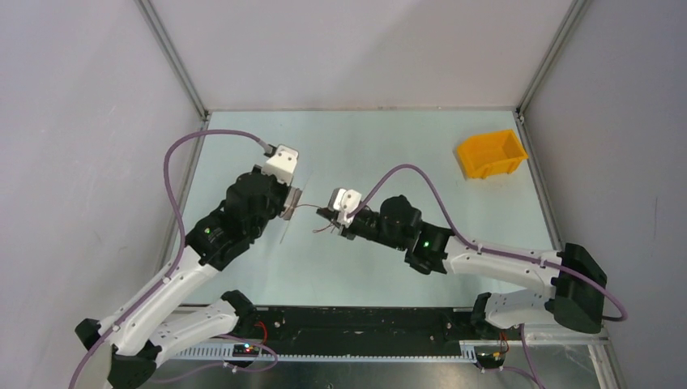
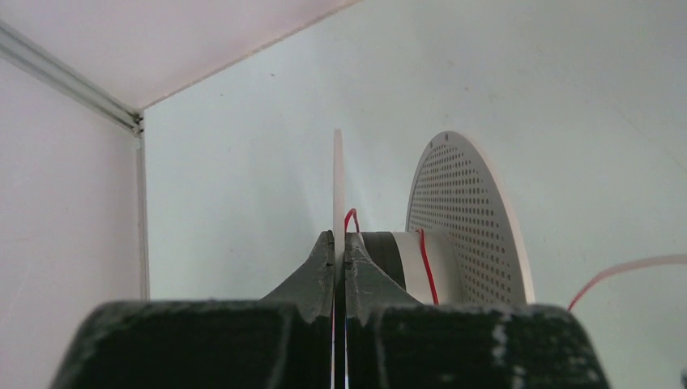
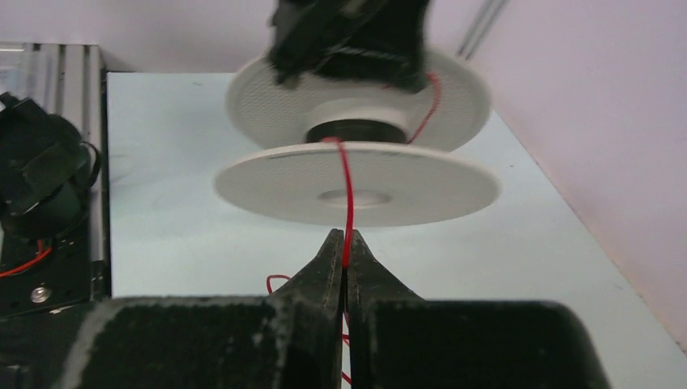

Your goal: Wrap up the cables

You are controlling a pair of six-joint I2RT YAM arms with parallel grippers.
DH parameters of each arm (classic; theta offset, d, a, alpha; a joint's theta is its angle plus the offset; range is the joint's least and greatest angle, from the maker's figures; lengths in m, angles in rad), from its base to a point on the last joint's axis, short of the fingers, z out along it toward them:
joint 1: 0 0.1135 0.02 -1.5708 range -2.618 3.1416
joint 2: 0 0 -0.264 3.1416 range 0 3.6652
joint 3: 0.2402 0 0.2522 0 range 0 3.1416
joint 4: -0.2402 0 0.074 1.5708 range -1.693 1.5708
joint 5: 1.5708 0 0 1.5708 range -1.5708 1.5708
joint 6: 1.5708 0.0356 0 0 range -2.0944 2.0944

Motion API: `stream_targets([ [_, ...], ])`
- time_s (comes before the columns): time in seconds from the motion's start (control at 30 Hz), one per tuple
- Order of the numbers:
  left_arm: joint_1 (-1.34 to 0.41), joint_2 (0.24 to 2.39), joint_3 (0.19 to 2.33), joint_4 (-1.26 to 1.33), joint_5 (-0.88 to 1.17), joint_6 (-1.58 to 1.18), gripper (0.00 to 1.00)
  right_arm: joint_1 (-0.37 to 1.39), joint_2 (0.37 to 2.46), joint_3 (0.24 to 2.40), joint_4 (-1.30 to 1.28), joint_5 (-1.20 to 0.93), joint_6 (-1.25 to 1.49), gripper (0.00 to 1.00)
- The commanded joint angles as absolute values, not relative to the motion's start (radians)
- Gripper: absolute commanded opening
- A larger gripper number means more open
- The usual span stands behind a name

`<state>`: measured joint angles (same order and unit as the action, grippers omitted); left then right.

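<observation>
Yellow bin sits at the far right of the table, open side up. Its inside reads plain yellow from above. It's well apart from both arms.

Left gripper is clamped on the spool, with the thin edge of one flange pinched between its fingers. The spool is held up off the table, left of centre. The other flange is perforated and faces the right arm. The hub is part dark, part white.

Right gripper has its fingers pressed together on the red wire, just right of the spool. The wire leaves the hub, crosses the flange rim and runs straight into the fingertips. A strand or two lies on the hub. Loose slack loops hang below the right fingers, above the table.

Tabletop is pale green-grey and matte. A black rail along the near edge carries both arm bases. Lilac arm cables loop over each arm. White panel walls stand left, far and right, with aluminium extrusions at the corners.
</observation>
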<state>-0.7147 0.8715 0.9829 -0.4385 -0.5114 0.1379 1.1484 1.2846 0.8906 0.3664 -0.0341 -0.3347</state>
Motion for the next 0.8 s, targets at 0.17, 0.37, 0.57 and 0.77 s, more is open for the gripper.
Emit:
stream_targets([
  [0.17, -0.726, 0.793, 0.916, -0.429, -0.232, 0.223, 0.00, 0.997, 1.265, 0.940, 0.309, -0.109, -0.317, 0.01],
  [0.37, -0.724, 0.799, 0.978, -0.558, -0.166, 0.148, 0.00, 0.898, 1.259, 0.889, 0.293, -0.115, -0.280, 0.09],
  [0.57, -0.717, 0.762, 1.036, -0.568, 0.053, 0.037, 0.00, 0.824, 1.252, 0.793, 0.369, -0.178, -0.202, 0.17],
  [0.77, -0.667, 0.762, 1.097, -0.565, 0.177, -0.075, 0.00, 0.791, 1.268, 0.718, 0.460, -0.248, -0.131, 0.16],
])
